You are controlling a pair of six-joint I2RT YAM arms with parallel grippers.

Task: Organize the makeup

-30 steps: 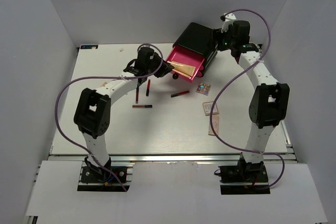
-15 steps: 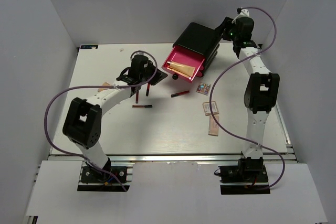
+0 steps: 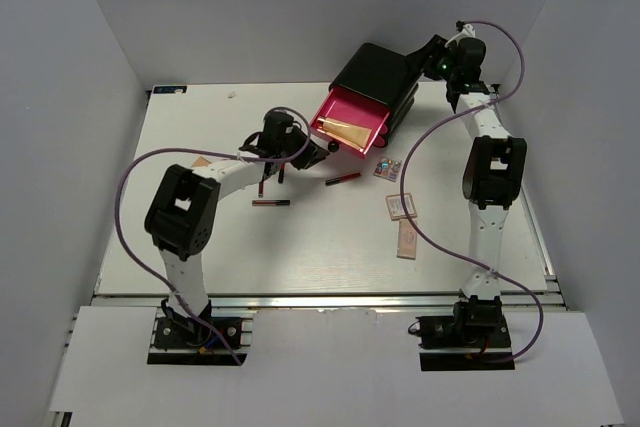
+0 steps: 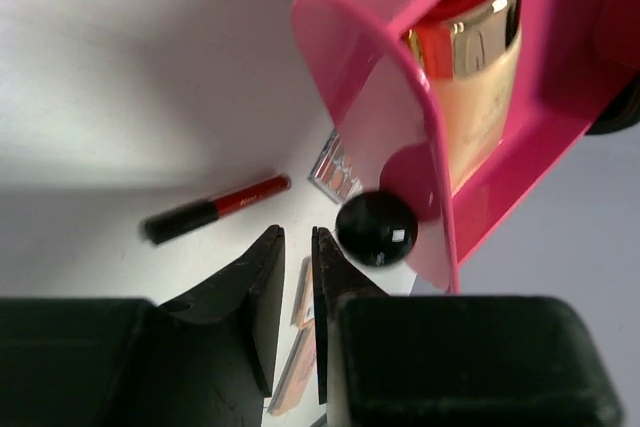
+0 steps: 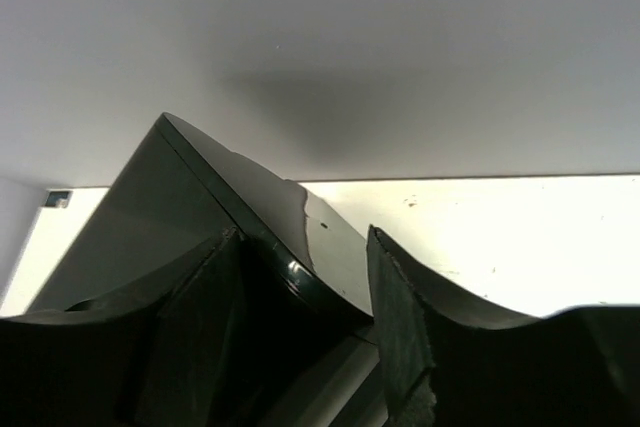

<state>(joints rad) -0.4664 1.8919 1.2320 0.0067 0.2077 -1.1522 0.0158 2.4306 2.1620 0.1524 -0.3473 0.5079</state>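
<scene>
Pink drawer [image 3: 352, 109] sticks out of the front of the black box [image 3: 375, 72], pulled open, beige tube [image 3: 345, 128] with a gold cap lying inside it. Left tool [image 4: 297, 237] sits just in front of the box beside the drawer's black knob [image 4: 376, 230], fingers nearly together with only a thin slit, holding nothing. Right tool [image 5: 302, 237] is at the box's rear corner, fingers spread wide with the corner between them, can't tell if they press on it. Rest of the makeup is on the table [image 3: 200, 247] in front of the box: red-and-black pencil [image 3: 342, 178] nearest the drawer, dark stick [image 3: 270, 203] further front-left, another stick [image 3: 262, 183] by the left arm. Small colourful palette [image 3: 388, 168] is front-right of the box, square palette [image 3: 402, 207] and long beige palette [image 3: 406, 239] further out
</scene>
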